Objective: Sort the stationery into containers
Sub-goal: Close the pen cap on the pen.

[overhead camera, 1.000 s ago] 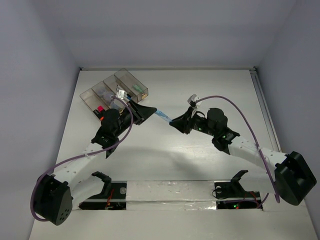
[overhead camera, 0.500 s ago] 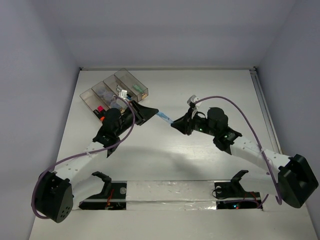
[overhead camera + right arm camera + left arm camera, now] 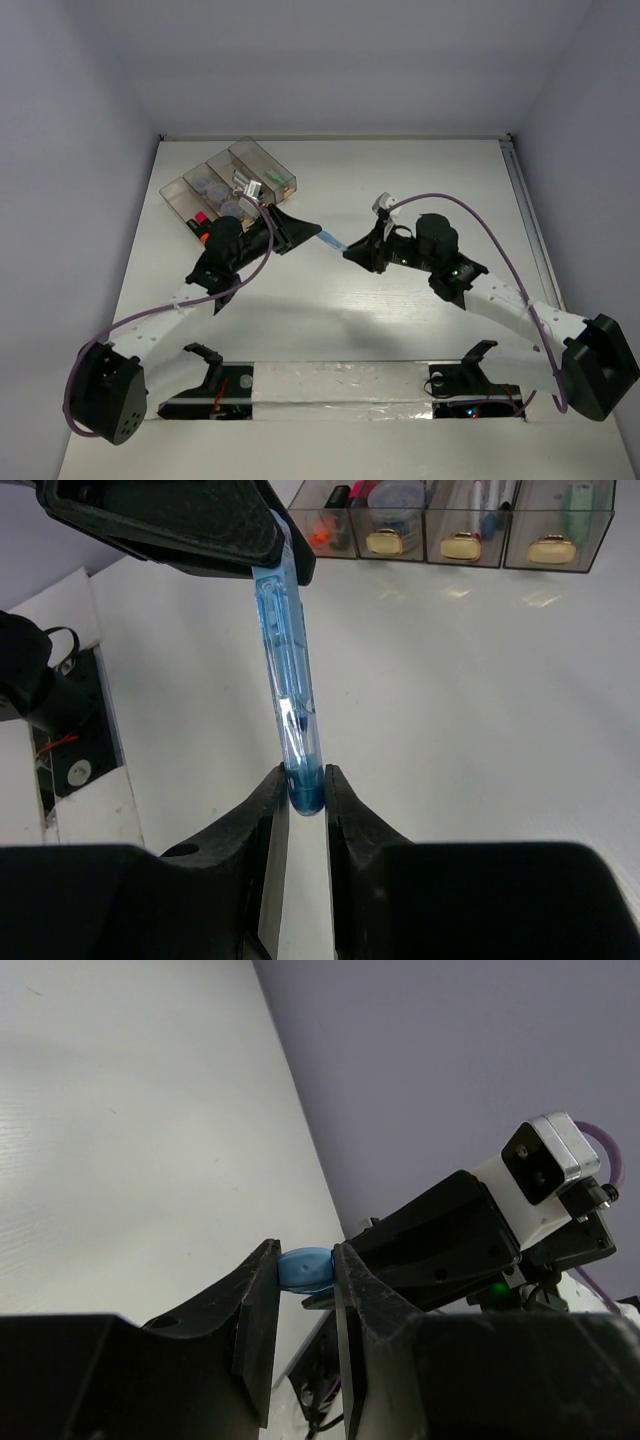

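Clamped from both ends on one clear blue pen near the middle of the table: left gripper jaws closed tight around its rounded blue end, right gripper jaws pinching its dark blue tip. Hangs just right of the row of four smoky bins at the far-left corner, apart from them. Leaves bare white table toward the far edge, the right edge and the far-right corner.

Left gripper, right gripper clamped, tips facing, arms converged.
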`<state>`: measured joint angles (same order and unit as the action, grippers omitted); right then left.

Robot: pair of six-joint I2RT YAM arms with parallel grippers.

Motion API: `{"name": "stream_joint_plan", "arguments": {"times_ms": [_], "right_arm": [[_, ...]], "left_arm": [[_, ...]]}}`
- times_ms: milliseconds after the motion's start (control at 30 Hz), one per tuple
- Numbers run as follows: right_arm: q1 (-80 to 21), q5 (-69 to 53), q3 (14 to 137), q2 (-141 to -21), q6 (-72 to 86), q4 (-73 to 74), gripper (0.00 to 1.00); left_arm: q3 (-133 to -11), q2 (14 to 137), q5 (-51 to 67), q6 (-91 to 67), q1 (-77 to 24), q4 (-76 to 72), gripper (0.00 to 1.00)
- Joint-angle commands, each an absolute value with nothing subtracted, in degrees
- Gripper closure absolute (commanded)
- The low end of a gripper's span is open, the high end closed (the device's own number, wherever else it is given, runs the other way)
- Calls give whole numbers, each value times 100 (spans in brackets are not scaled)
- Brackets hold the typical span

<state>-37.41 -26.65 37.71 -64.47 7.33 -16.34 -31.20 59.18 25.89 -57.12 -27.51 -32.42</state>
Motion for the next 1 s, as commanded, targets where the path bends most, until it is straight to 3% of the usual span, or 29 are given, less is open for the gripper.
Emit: {"name": "stream_joint_plan", "arguments": {"times_ms": [0,533,967], "right_arm": [[-3691,-2786,4061,-6390,598,-1653,100],[-3691,-2778,4245,-6715,1133,-2267,100],[-3691,-2162,4253,-6143,1556,-2128,100]], "left_arm": [[-3225,5959,3111,-5678,-2751,-3621,100],[-3270,6407,2672,-5810,-3594,-4061,100],[-3313,6126,1925,-5467,-3911,-3481,100]]}}
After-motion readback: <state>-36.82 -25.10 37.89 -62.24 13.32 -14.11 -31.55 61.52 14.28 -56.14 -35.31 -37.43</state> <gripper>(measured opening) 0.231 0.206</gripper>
